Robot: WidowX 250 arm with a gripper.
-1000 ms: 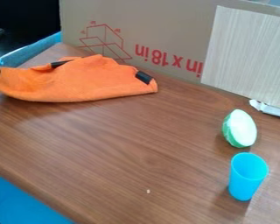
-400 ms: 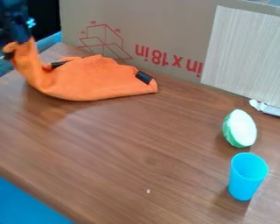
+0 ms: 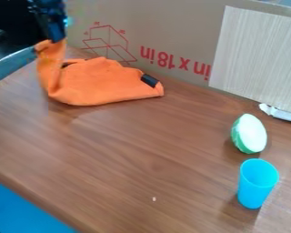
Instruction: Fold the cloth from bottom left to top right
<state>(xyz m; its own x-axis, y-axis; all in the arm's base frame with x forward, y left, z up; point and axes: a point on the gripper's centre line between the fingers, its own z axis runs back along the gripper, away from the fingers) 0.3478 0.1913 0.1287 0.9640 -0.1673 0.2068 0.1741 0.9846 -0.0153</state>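
Observation:
High at the upper left, the black gripper [image 3: 55, 40] is shut on the raised left corner of the orange cloth [image 3: 102, 84]. From there the cloth hangs down in a narrow upright strip, then spreads out over the wooden table to the right. A black patch marks its right corner, which lies flat near the cardboard. Another dark patch is partly hidden behind the raised strip.
A blue cup [image 3: 255, 186] stands at the lower right, with a green and white toy piece [image 3: 249, 133] just behind it. A cardboard box [image 3: 166, 41] and a pale board [image 3: 257, 59] line the table's back edge.
The gripper came in from the left edge, rising and moving right with the cloth's left corner. That part of the cloth lifted off the table, while the right part stayed put.

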